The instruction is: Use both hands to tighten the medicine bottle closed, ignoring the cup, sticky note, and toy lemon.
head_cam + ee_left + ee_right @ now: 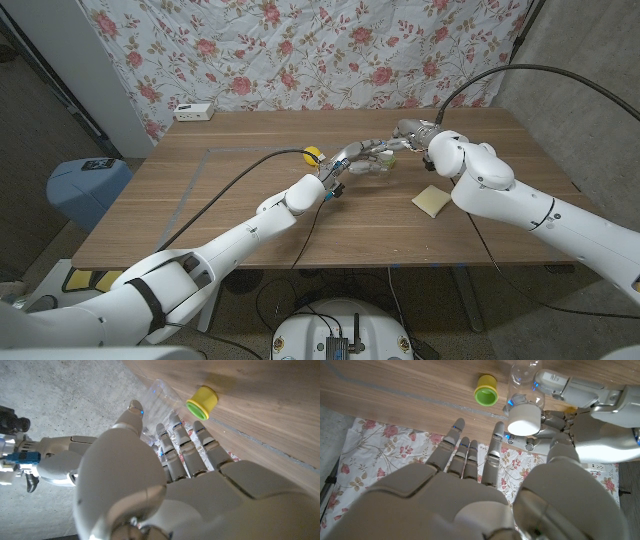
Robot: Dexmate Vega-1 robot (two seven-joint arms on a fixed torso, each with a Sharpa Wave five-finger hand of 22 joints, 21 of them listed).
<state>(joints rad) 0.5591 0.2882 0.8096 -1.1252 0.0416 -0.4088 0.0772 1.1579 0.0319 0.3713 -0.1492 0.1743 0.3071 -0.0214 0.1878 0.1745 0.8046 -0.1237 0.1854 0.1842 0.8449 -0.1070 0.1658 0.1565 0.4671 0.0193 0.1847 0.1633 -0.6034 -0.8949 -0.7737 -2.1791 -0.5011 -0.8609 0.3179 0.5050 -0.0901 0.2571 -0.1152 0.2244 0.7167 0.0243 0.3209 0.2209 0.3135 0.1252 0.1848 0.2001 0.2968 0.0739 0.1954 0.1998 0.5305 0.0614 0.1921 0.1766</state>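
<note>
The tabletop (200, 215) is carrying every item except the held bottle, with both arms converging above its middle, toward the far edge. The left hand (352, 160) is reaching in from the near-left corner and is gripping the clear medicine bottle (520, 382) around its body; in the left wrist view its fingers (182, 447) are curling about the transparent wall. The bottle is being held raised off the wood, its long axis running roughly level toward the right hand (412, 130), so that the white cap (524, 419) is facing that hand's palm. The right hand's fingers (462, 452) are spread apart and gripping nothing; the cap is lying just beyond the fingertips, between thumb and fingers but apart from them. The right hand is therefore the nearer to the cap, and the coming move is judged to be a closing of those fingers around it, followed by a twist against the left hand's hold. The cup (312, 155), yellow with a green mouth, is standing upright just beyond the left hand's fingertips. The sticky note (431, 201) is lying flat near the right forearm. Nothing is standing between cap and fingers.
</note>
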